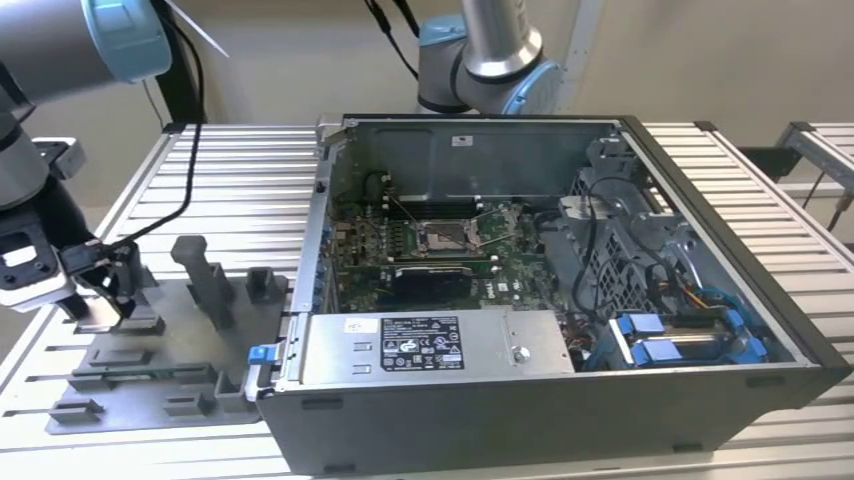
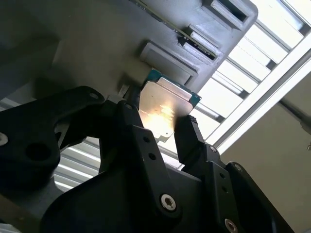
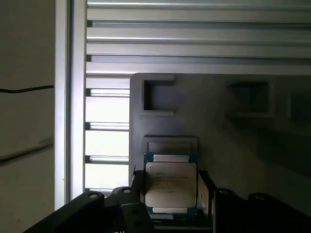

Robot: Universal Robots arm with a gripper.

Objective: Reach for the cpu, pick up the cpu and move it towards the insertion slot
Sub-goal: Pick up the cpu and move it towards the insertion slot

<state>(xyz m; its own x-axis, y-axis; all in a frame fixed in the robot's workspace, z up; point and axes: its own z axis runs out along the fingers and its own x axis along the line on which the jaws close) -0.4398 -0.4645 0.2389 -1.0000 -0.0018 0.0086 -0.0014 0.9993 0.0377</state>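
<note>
Computer case [image 1: 534, 410] nearest, lid off, lying on slatted metal worktop [image 1: 240, 190]; pale wall behind. Grey fixture plate [image 1: 147, 400] beside the case, at the exterior view's left. Arm [image 1: 40, 150] bends down over the plate, claw [image 1: 104, 300] pointing downward. Claw fingers [image 2: 189, 136] closed against two opposite edges of the cpu [image 3: 171, 187], whose silvery top shows in both wrist views. Cpu is well apart from the insertion slot [image 1: 442, 236] inside the case.
</note>
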